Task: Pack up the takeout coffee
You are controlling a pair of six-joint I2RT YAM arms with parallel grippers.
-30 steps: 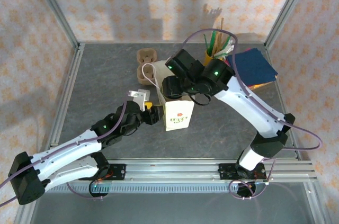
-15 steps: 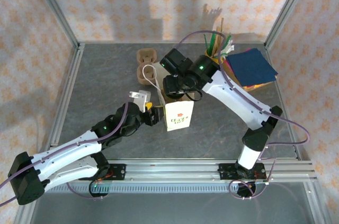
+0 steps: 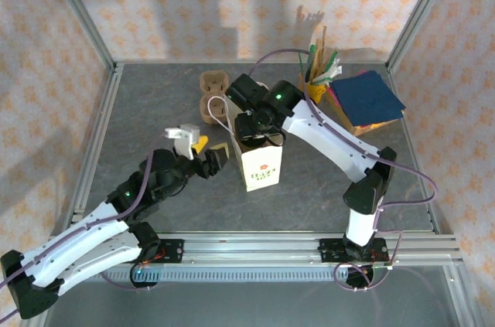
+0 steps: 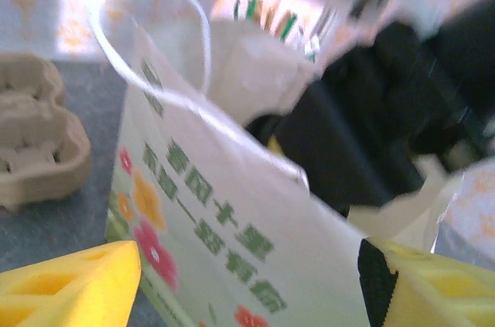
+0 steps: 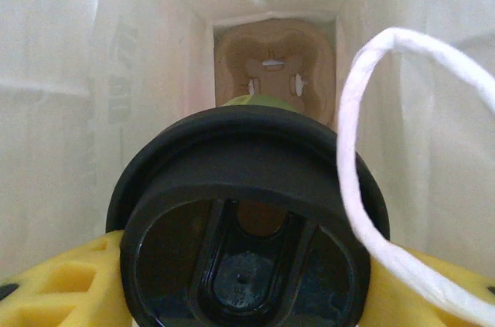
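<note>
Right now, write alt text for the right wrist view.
The takeout coffee, black lid up, is gripped by the right pincer inside a white paper bag. A brown cardboard tray lies at the bag's bottom; a white cord handle loops across the right.

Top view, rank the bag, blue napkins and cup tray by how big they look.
1. blue napkins
2. bag, not far behind, its top partly hidden
3. cup tray, clearly smallest

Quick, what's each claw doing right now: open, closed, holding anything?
Left claw: open, holding nothing, facing the paper bag.
Right claw: closed on the takeout coffee, down inside the bag.
</note>
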